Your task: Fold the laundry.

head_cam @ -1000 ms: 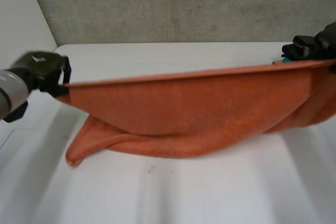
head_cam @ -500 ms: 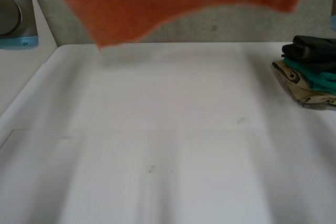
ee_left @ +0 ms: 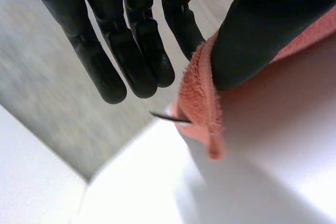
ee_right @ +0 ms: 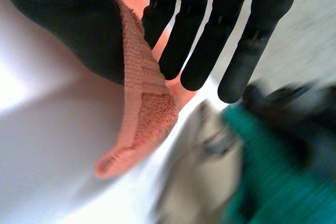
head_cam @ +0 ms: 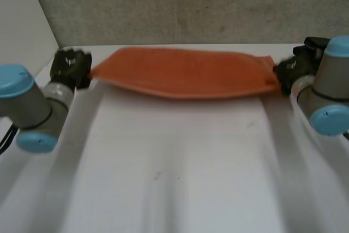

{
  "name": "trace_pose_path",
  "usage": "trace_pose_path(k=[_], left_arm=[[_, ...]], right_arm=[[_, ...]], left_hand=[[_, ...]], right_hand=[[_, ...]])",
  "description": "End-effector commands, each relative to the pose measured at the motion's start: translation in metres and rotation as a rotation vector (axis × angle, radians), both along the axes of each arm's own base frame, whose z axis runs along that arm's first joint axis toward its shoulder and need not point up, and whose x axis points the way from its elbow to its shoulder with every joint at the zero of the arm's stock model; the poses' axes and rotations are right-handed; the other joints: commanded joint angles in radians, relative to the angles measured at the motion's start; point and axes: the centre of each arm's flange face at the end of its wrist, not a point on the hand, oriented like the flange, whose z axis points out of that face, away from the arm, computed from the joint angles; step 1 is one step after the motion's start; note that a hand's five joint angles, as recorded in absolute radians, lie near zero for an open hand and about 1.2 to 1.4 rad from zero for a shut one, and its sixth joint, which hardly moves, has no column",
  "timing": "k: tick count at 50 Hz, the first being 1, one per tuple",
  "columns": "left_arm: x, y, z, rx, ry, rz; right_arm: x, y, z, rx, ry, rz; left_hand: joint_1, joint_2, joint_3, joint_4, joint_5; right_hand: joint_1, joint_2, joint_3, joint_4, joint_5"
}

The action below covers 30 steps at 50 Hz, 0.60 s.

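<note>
one orange towel (head_cam: 182, 73) hangs taut between two hands, left hand (head_cam: 70, 66) and right hand (head_cam: 289, 72) each pinching one end.

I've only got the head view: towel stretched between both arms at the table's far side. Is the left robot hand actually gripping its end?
Observer: Yes. The left wrist view shows the left robot hand pinching the edge of the orange towel under its thumb.
Operator: And the right side?
Observer: The right robot hand pinches the towel's corner between thumb and fingers.
Operator: Anything close to it?
Observer: A pile of folded clothes, green and beige, lies just past its fingertips.
</note>
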Motion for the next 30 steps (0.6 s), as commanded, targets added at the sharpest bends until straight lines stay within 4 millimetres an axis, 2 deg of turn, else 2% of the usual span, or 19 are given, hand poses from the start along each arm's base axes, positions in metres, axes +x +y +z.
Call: trace_pose_path(k=[1, 4, 5, 6, 9, 12, 16, 17, 19, 20, 24, 30], left_arm=[[0.041, 0.092, -0.003, 0.290, -0.275, 0.042], [0.052, 0.126, -0.002, 0.406, -0.339, 0.034], [0.057, 0.146, -0.001, 0.477, -0.384, 0.020], [0.059, 0.156, -0.001, 0.508, -0.407, 0.010], [0.062, 0.177, 0.002, 0.589, -0.470, -0.043], [0.060, 0.179, 0.004, 0.586, -0.485, -0.080], [0.056, 0.162, 0.011, 0.496, -0.472, -0.085], [0.053, 0.149, 0.008, 0.465, -0.463, -0.081], [0.048, 0.138, 0.004, 0.436, -0.448, -0.082], [0.043, 0.132, 0.003, 0.419, -0.439, -0.088], [0.017, 0.093, 0.010, 0.252, -0.377, -0.082], [-0.005, 0.043, 0.015, 0.093, -0.341, -0.042]], right_arm=[[-0.021, 0.080, -0.009, 0.323, 0.225, 0.039], [-0.030, 0.121, 0.009, 0.392, 0.322, 0.076], [-0.039, 0.142, 0.015, 0.428, 0.388, 0.103], [-0.043, 0.151, 0.017, 0.440, 0.418, 0.117], [-0.055, 0.167, 0.015, 0.456, 0.514, 0.157], [-0.057, 0.164, 0.013, 0.432, 0.535, 0.154], [-0.053, 0.146, 0.019, 0.330, 0.477, 0.109], [-0.050, 0.136, 0.016, 0.303, 0.444, 0.090], [-0.048, 0.124, 0.010, 0.284, 0.412, 0.071], [-0.045, 0.112, 0.006, 0.253, 0.379, 0.054], [-0.032, 0.085, 0.006, 0.143, 0.328, 0.042], [-0.023, 0.046, -0.002, 0.039, 0.314, 0.020]], left_hand=[[0.241, 0.195, 0.203, 0.192, 0.241], [0.241, 0.195, 0.203, 0.192, 0.241], [0.241, 0.195, 0.203, 0.192, 0.241], [0.241, 0.195, 0.203, 0.192, 0.241], [0.241, 0.195, 0.203, 0.192, 0.241], [0.241, 0.195, 0.203, 0.192, 0.241], [0.241, 0.195, 0.203, 0.192, 0.241], [0.241, 0.195, 0.203, 0.192, 0.241], [0.241, 0.195, 0.203, 0.192, 0.241], [0.241, 0.195, 0.203, 0.192, 0.241], [0.241, 0.195, 0.203, 0.192, 0.241], [0.241, 0.195, 0.203, 0.192, 0.241]], right_hand=[[0.263, 0.216, 0.204, 0.196, 0.228], [0.263, 0.216, 0.204, 0.196, 0.228], [0.263, 0.216, 0.204, 0.196, 0.228], [0.263, 0.216, 0.204, 0.196, 0.228], [0.263, 0.216, 0.204, 0.196, 0.228], [0.263, 0.216, 0.204, 0.196, 0.228], [0.263, 0.216, 0.204, 0.196, 0.228], [0.263, 0.216, 0.204, 0.196, 0.228], [0.263, 0.216, 0.204, 0.196, 0.228], [0.263, 0.216, 0.204, 0.196, 0.228], [0.263, 0.216, 0.204, 0.196, 0.228], [0.263, 0.216, 0.204, 0.196, 0.228]])
